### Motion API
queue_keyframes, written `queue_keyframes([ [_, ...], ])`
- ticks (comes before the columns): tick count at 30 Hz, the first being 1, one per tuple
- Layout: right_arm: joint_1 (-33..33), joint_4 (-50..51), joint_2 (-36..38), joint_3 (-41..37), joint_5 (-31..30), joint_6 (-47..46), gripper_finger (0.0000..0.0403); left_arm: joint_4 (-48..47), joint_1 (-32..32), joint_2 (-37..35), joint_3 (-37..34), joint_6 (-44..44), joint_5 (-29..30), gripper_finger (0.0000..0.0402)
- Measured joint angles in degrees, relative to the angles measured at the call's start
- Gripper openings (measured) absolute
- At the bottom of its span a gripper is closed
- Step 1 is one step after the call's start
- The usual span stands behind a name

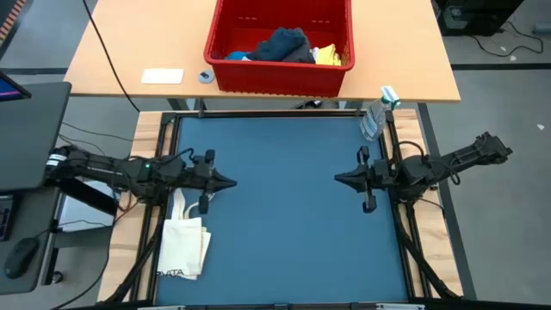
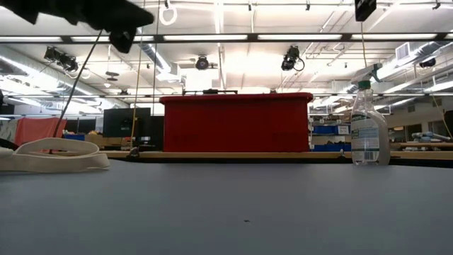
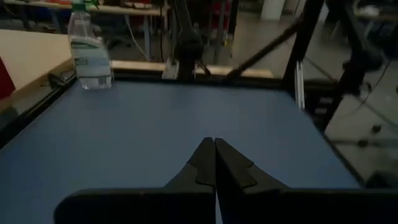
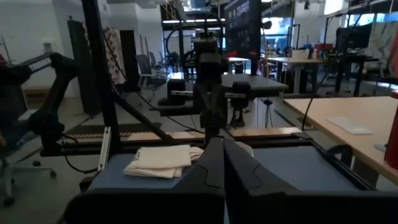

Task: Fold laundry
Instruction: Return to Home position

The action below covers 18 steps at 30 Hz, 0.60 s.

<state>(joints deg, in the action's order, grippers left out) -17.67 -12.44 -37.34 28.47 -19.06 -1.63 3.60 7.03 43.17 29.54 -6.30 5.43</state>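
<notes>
Blue matting separates the left gripper and the right gripper, both hovering with jaws pressed together on nothing, while the laundry sits in the red bin beyond it (job apparently done), so only parking both at home seems left.

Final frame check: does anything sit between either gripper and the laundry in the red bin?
Only the near wall of the red plastic bin: the dark and yellow cloth laundry lies inside it. Otherwise nothing visible stands between it and the shut left gripper and right gripper; the clear plastic bottle stands aside, right.
</notes>
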Motion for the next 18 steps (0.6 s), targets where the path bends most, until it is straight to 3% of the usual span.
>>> queue_keyframes([
  [5, 0.7, 2.5, 1.1, -0.1, 0.6, -1.0, 0.0, -8.7, 0.0, -5.4, -1.5, 3.5, 0.0, 0.0],
  [13, 1.0, -8.8, 1.4, -7.9, -0.2, -1.2, 0.0, 4.8, -0.1, -15.8, -16.6, -0.3, 1.1, 0.0],
  [18, 1.3, -8.4, 3.3, -11.7, -0.4, -3.0, 0.0, 3.2, -0.1, -22.8, -19.9, -0.8, 1.1, 0.0],
])
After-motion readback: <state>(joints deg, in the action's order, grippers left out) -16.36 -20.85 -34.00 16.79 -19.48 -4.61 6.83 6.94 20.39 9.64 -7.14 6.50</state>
